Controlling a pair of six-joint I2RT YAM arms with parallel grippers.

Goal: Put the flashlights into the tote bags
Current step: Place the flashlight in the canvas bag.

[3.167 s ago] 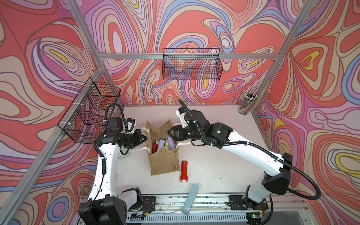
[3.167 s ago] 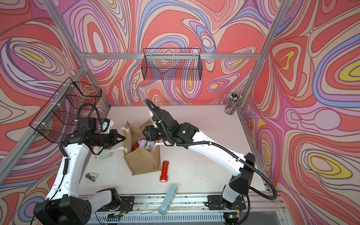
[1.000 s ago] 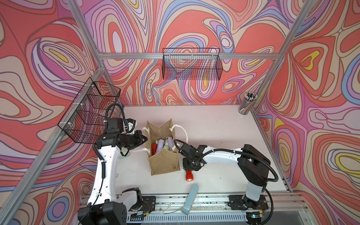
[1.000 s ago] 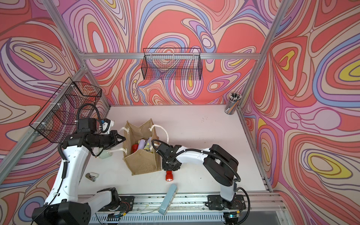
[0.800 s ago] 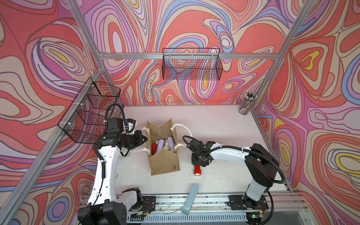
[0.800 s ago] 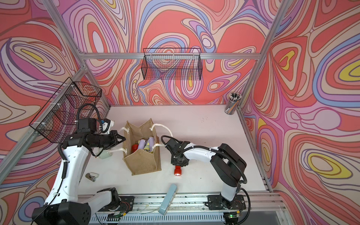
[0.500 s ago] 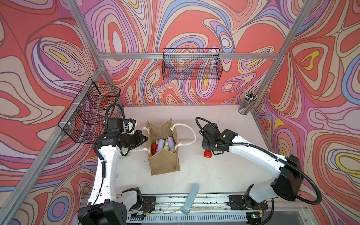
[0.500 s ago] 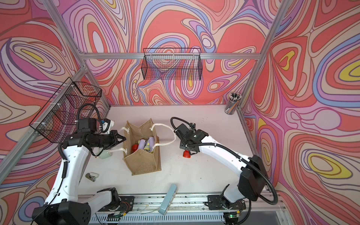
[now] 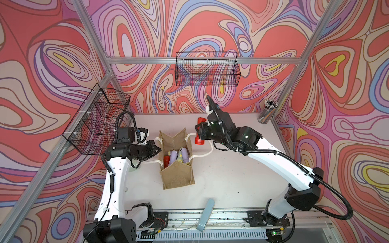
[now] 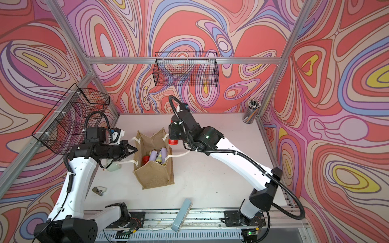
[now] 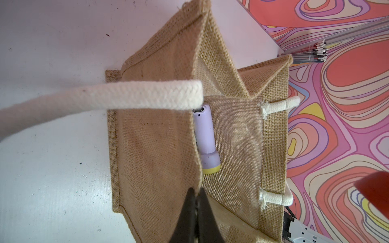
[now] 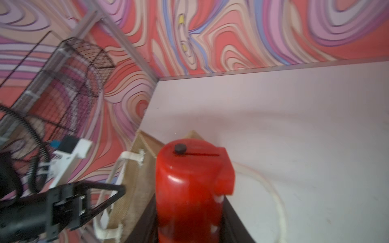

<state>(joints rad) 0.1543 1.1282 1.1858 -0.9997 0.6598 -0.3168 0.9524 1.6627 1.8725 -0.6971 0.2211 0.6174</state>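
Swirling red, lilac and cream wallpaper (image 9: 210, 31) surrounds a pale tabletop (image 9: 231, 178). My left tool (image 9: 158, 149) is clenched on the top edge of the tan burlap tote bag (image 9: 177, 176), pinching the cloth of the side nearest it. I judge this grip is there to hold the mouth wide and stop the bag tipping.

Just past that tool's tip, inside the bag, stand several flashlights (image 9: 174, 156). They are lilac with pale yellow heads, plus a red one, and they lean against one another.

My right tool (image 9: 200, 131) is clamped around the middle of a red flashlight (image 9: 199, 140). It carries the flashlight in the air on the far side of the bag from my left tool, just outside the rim and not yet over the opening. I take this as lining up for a drop.

One white rope handle (image 9: 202, 154) sticks out in the air from the bag's rim, close below my right tool. No brand, label or writing is readable on anything.
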